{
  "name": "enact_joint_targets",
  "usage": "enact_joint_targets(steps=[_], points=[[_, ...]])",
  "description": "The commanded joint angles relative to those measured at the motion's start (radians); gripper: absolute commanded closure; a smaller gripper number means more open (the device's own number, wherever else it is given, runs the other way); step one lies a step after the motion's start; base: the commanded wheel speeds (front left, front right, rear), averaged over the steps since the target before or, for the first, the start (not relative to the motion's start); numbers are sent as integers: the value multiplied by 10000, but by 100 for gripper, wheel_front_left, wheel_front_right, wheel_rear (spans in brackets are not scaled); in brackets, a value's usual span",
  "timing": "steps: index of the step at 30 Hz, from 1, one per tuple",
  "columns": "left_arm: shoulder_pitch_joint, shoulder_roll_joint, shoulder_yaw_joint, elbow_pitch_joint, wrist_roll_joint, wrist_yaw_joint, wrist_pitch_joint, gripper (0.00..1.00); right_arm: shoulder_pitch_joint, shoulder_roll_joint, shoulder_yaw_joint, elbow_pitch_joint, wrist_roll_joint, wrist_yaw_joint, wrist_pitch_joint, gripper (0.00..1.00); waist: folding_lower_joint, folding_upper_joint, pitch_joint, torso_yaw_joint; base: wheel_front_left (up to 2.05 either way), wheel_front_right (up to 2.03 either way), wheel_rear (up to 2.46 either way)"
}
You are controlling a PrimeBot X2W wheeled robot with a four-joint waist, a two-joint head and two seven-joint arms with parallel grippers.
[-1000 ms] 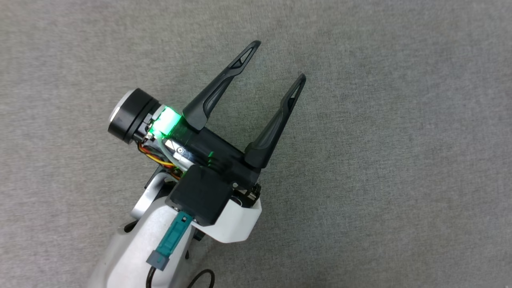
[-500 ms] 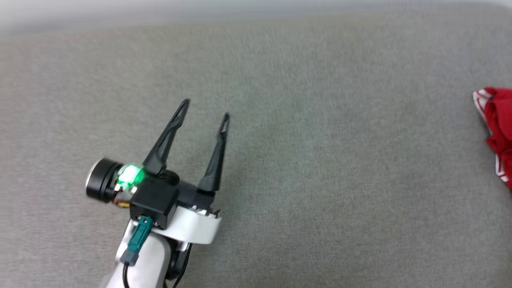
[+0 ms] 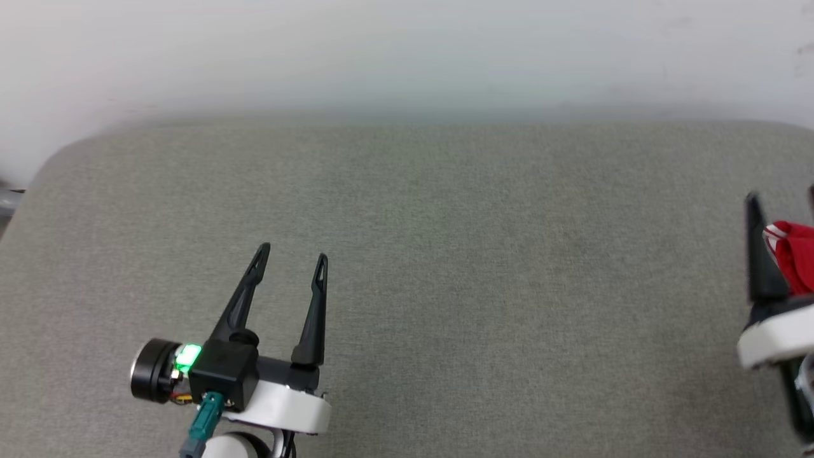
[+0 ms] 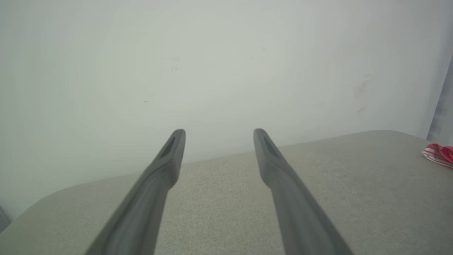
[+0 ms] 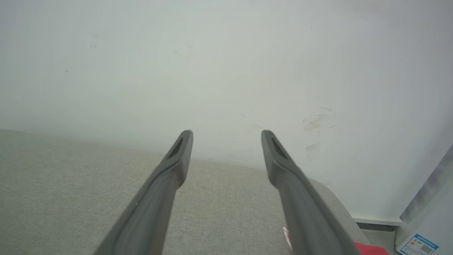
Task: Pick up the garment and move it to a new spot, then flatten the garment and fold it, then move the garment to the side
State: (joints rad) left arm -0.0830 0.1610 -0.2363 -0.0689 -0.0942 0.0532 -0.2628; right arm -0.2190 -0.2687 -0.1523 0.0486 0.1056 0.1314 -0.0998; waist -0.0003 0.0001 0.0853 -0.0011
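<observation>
Your left gripper (image 3: 292, 253) sits at the lower left of the head view. Its two dark fingers are spread wide with nothing between them, and they hang over bare grey table (image 3: 458, 267). The left wrist view agrees: there is a clear gap between the fingers, and beyond them the table top and the pale wall (image 4: 212, 63).

Your right gripper (image 5: 226, 134) is also spread and holds nothing, as its own wrist view shows plainly. In the head view it is cut off at the right edge.

The shirt (image 3: 795, 254) lies at the far right edge of the head view, just beyond the right gripper's near finger. What you can see is a red lump with a bit of red-and-white striped trim. The same red patch shows at the right edge of the left wrist view (image 4: 439, 154) and at the bottom right of the right wrist view (image 5: 371, 248), low beside the right finger. Whether the finger touches it, you cannot tell. Neither gripper is holding it.

Most of the shirt is out of frame, so progress is hard to judge. The visible part looks bunched rather than flat, which would fit a shirt waiting to be picked up. A folded shirt set off to the side could show the same sliver. The wide middle of the table is bare either way.
</observation>
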Motion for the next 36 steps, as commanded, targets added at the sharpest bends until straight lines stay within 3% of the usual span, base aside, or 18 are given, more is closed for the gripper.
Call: enact_joint_targets(steps=[1,8,14,36], points=[[196,-47,50,37,15,-23,-22,0,436,297,-63,-186,33,-14,-173,0,3,-1,-233,199,0,0,0],[771,-284,411,521,152,3,-22,0,1772,1493,225,-187,-106,-16,-935,0,3,-1,-502,215,0,0,0],[1008,-456,725,832,207,-97,-22,0,2312,2030,360,71,-426,-16,-1403,0,3,-1,-602,265,0,0,0],[929,-891,1164,1370,351,-760,-23,0,1935,2206,457,373,-465,-16,-1653,0,3,-1,-488,293,0,0,0]])
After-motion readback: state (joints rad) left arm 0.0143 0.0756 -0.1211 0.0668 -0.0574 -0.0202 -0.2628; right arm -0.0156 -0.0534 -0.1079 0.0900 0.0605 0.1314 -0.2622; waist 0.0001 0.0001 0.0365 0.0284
